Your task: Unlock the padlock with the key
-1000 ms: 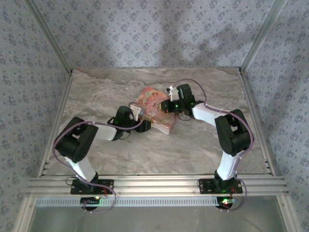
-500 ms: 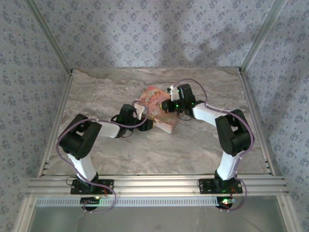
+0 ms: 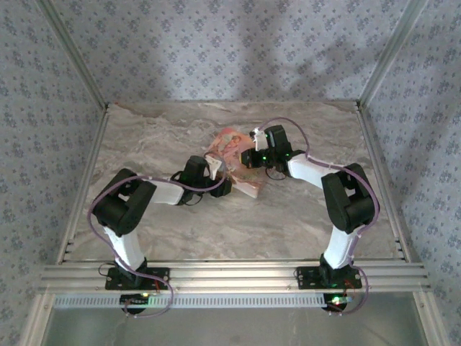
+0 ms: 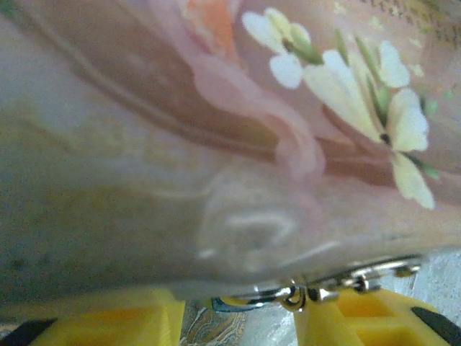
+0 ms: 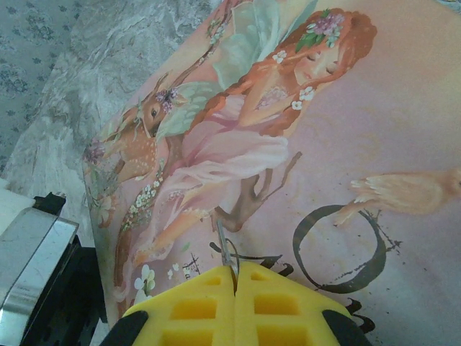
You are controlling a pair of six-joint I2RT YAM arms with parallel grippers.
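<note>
At mid-table, the pink box (image 3: pixel 229 145) lies between my arms. The left gripper (image 3: pixel 220 187) has slid in against its edge, fingers apart with the tiny brassy padlock (image 4: pixel 294 298) between them. The right gripper (image 5: pixel 234 272), above the lid, pinches the thin key (image 5: pixel 222 245), so I judge insertion is next.

Brassy padlock (image 4: pixel 294 297), blurred, at pink box's (image 4: pixel 216 108) edge, thin silvery key (image 5: pixel 224 251) pinched upright in right pincer (image 5: pixel 234 268)
</note>
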